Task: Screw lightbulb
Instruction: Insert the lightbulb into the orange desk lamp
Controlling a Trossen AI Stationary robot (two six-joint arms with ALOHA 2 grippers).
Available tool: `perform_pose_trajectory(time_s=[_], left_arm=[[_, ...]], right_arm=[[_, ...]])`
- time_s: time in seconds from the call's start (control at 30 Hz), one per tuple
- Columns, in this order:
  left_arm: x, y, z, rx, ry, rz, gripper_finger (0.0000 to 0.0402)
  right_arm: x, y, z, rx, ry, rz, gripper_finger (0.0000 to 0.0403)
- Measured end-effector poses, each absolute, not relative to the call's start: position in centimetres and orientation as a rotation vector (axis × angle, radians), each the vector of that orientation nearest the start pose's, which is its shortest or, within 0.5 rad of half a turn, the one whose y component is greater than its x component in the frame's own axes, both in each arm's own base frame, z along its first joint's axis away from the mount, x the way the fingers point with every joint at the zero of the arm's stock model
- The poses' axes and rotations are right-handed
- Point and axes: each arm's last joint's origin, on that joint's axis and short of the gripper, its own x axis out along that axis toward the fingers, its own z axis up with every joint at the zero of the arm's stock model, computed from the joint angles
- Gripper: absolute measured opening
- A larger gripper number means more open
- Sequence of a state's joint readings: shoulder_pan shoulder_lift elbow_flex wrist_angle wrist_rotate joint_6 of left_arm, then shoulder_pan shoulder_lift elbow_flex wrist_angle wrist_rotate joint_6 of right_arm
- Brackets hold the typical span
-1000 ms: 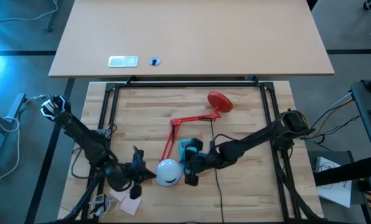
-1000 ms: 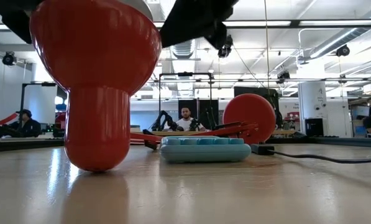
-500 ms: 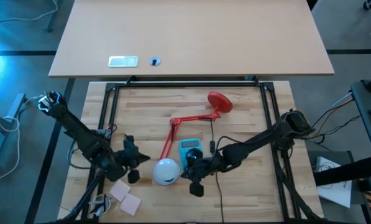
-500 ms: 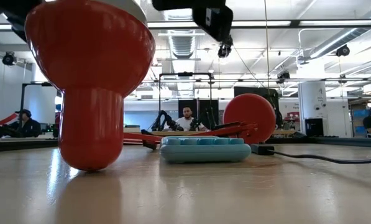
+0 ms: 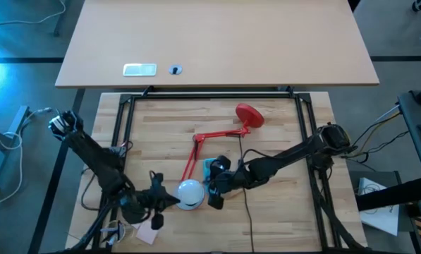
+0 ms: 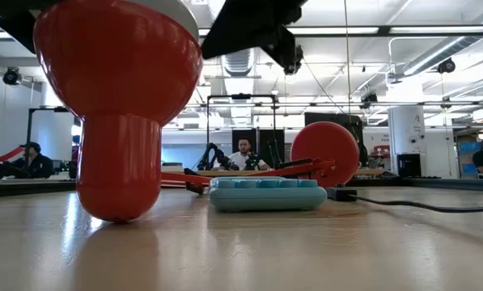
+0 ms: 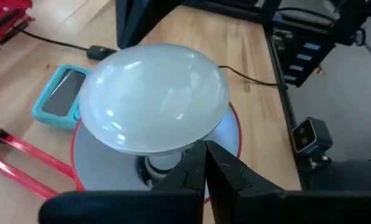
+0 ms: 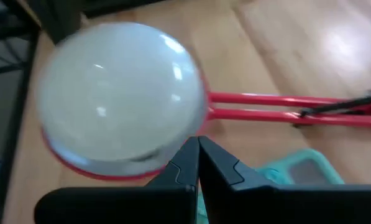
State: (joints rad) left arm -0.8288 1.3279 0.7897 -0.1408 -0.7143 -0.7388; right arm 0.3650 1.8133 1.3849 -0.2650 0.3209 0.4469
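Observation:
The red desk lamp lies on the table, its round base (image 5: 249, 115) at the far side and its shade (image 6: 120, 105) standing on its narrow back end, mouth up. The white lightbulb (image 7: 155, 93) sits in the shade with its neck (image 7: 160, 165) down in the socket. My left gripper (image 7: 205, 163) is shut at the bulb's left side (image 5: 165, 202). My right gripper (image 8: 197, 152) is shut at the bulb's right side (image 5: 214, 192). My left gripper's shut fingertips (image 7: 197, 152) stand level against the underside of the bulb's dome (image 7: 194, 138), just beside the neck, coming from the table's left. My right gripper's shut fingertips (image 8: 191, 149) meet the bulb's lower edge (image 8: 186, 132) above the shade's red rim, coming level from the right.
A teal device (image 5: 214, 168) lies right behind the shade under my right arm, with a black cable (image 5: 247, 212) running toward the near edge. The lamp's red arm (image 5: 214, 134) stretches across the middle. Pink paper squares (image 5: 144, 230) lie near the front left.
Both grippers drew a little away from the shade, the left toward the far left and the right toward the near edge, then came back against the bulb from either side. The shade has shifted slightly toward the table's left.

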Motion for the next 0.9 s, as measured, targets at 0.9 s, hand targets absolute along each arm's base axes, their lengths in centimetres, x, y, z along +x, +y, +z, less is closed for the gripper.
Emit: perform_pose_trajectory(time_s=[0.9], left_arm=[[16.9,-18.9,21.4,-0.274,0.664,0.097,0.0]], right_arm=[[38.5,15.6,26.9,0.235,0.468,-0.007,0.0002]])
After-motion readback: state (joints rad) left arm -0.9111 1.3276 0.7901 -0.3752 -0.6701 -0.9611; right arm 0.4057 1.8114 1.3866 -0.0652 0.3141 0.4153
